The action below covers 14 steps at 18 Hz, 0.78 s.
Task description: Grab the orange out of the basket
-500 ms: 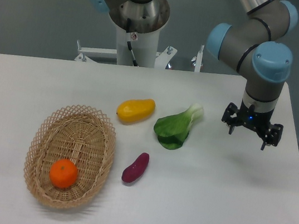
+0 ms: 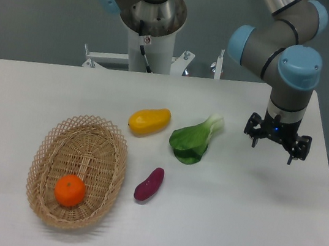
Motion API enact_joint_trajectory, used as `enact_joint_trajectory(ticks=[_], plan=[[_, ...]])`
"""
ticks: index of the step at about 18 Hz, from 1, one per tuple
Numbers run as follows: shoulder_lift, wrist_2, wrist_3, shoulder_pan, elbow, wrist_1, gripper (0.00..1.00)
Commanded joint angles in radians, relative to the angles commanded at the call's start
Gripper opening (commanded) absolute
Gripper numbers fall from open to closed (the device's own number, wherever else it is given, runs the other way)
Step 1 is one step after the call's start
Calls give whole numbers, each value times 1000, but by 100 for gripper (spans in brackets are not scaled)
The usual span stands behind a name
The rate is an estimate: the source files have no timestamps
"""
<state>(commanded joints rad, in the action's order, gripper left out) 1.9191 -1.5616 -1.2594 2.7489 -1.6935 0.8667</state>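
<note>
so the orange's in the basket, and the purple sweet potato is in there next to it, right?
Not quite. The orange is in the basket, but the purple sweet potato lies on the table just outside the basket's right rim, as the camera view shows.

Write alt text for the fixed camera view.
An orange sits in a wicker basket on a white table, far from the robot's open gripper hovering at right. Between them lie a yellow fruit, a leafy green and a purple vegetable.

A yellow mango (image 2: 149,121) lies on the white table (image 2: 230,219), with a leafy green (image 2: 194,140) just right of it. A purple sweet potato (image 2: 149,184) lies nearer, apart from both.
</note>
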Motion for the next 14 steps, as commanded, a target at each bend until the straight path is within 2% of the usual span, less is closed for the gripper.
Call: enact_joint_trajectory(ticks=[6,11,14], plan=[[0,9,32,-40,-12,2,100],[-5,38,161,-118,-28,-8,100],[-5,69,300,-159,-26,-14,100]])
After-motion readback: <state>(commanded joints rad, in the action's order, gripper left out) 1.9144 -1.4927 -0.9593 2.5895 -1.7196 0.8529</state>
